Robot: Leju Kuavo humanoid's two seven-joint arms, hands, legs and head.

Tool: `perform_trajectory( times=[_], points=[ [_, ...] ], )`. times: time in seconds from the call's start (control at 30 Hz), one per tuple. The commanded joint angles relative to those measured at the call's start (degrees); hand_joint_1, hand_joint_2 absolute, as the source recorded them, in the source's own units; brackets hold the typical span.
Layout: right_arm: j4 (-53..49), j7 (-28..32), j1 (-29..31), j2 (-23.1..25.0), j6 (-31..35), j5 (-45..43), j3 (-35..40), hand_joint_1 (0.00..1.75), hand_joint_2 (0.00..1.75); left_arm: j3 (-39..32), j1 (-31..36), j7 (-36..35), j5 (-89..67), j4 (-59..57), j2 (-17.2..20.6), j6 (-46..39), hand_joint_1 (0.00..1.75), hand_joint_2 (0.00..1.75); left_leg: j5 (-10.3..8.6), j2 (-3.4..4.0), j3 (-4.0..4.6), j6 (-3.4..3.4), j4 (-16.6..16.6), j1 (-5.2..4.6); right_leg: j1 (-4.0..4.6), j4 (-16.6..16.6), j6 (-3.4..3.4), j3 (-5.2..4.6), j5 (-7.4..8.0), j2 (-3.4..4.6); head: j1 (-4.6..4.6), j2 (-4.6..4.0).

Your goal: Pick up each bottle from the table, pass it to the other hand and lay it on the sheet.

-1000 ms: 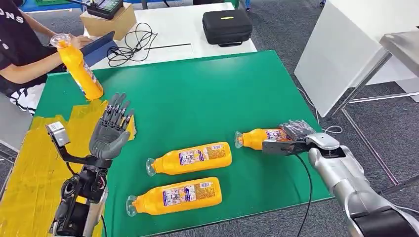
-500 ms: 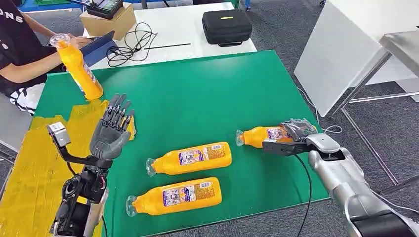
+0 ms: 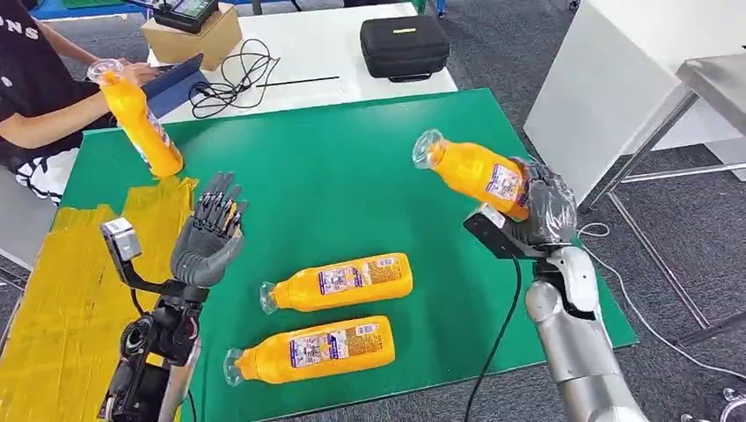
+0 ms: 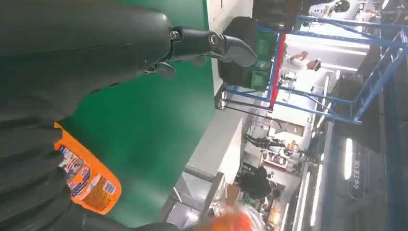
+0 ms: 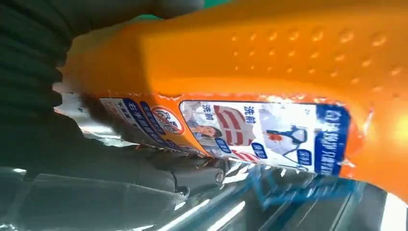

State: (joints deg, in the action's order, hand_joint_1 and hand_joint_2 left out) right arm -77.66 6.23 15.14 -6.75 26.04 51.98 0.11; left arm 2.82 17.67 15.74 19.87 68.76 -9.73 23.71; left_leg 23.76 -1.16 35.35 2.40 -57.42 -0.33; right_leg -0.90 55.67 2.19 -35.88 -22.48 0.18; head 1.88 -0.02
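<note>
The bottle [image 3: 475,174] in play is off the tabletop [image 3: 352,176], held in the air by the right robot hand [image 3: 543,211], whose fingers wrap its lower body while the clear cap end tilts up and toward the middle of the scene. In the right wrist view the label and orange wall [image 5: 269,96] sit tight against the palm, so the grip looks firm.

The left robot hand [image 3: 209,242] stands upright with its fingers spread and nothing in it, well apart from the lifted bottle, waiting at the edge of the yellow sheet [image 3: 70,299].

Two more bottles lie on the green surface between the arms: one nearer the middle [image 3: 339,281], one closer to the robot [image 3: 310,350]. A person is at the far left corner, and another bottle [image 3: 139,119] stands beyond the sheet's far end.

The likely next step is the handover, and that is where trouble could come. The right hand covers the bottle's lower part, leaving mainly the neck end free; if the left hand closes on that narrower, smoother end, the bottle may slip or swing when the right lets go. A release before the left fingers are fully around it would drop it onto the bottles lying below and could roll them. The person's arm near the sheet may also crowd the laying spot.
</note>
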Motion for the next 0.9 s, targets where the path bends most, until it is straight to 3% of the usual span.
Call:
perform_trajectory(
  times=[0.03,0.1,0.13,0.2,0.27,0.4,0.53,0.9],
  points=[
    [-9.2,5.8,-3.9,5.5,8.1,-10.2,-5.0,1.75,1.75,2.3,3.2,-0.5,0.7,-6.0,0.3,-0.5,0.0,1.75,0.05,0.0,-0.15,-0.09,0.0,0.01,0.02,0.0,-0.06,0.16,-0.07,-0.06,0.0,0.0],
    [-10.2,8.6,-4.9,6.4,9.5,-14.6,-4.5,1.75,1.75,3.1,3.4,-0.5,0.6,-6.2,0.3,-0.7,0.0,1.75,0.06,-0.04,-0.17,-0.1,0.0,0.0,0.0,0.0,-0.07,0.19,-0.09,-0.11,0.02,0.0],
    [-10.6,12.1,-5.3,6.5,8.6,-18.9,-2.7,1.75,1.75,4.0,3.8,-0.7,0.3,-6.5,0.3,-0.5,0.0,1.75,0.14,-0.01,-0.28,-0.14,0.0,0.02,0.03,0.0,-0.1,0.3,-0.16,-0.1,0.0,0.0],
    [-10.3,13.0,-5.4,7.0,4.9,-22.3,-0.7,1.75,1.75,4.8,4.2,-0.7,-0.1,-6.5,0.4,-0.4,0.0,1.75,0.14,0.05,-0.26,-0.14,0.0,0.02,0.03,0.0,-0.1,0.26,-0.14,-0.04,0.0,0.0],
    [-8.8,15.2,-4.2,8.0,-5.6,-32.0,1.7,1.75,1.75,6.5,4.7,-0.4,-1.1,-5.6,0.7,0.2,0.0,1.75,0.17,0.08,-0.32,-0.16,0.0,0.03,0.04,0.0,-0.12,0.31,-0.16,-0.02,0.0,0.0],
    [-1.6,20.2,-0.4,9.6,-15.1,-39.8,4.2,1.75,1.75,10.2,7.4,-1.5,-1.2,-5.5,0.0,0.7,0.0,1.75,0.17,0.25,-0.26,-0.16,-0.1,0.06,0.07,0.1,-0.12,0.22,-0.09,0.15,0.0,0.0],
    [6.9,21.1,3.8,11.2,-22.4,-44.3,8.6,1.75,1.75,13.6,9.1,-2.6,0.4,-4.6,0.0,0.7,0.0,1.75,0.11,0.24,-0.24,-0.18,-0.1,0.11,0.12,0.0,-0.11,0.22,-0.05,0.13,0.0,0.0],
    [15.8,21.3,8.7,14.6,-25.0,-45.6,16.4,1.75,1.75,17.8,7.2,-2.6,2.1,-1.2,0.6,-1.4,0.0,1.75,0.2,0.49,-0.41,-0.24,-0.1,0.09,0.08,0.0,-0.12,0.33,-0.09,0.39,0.0,0.0]
  ],
)
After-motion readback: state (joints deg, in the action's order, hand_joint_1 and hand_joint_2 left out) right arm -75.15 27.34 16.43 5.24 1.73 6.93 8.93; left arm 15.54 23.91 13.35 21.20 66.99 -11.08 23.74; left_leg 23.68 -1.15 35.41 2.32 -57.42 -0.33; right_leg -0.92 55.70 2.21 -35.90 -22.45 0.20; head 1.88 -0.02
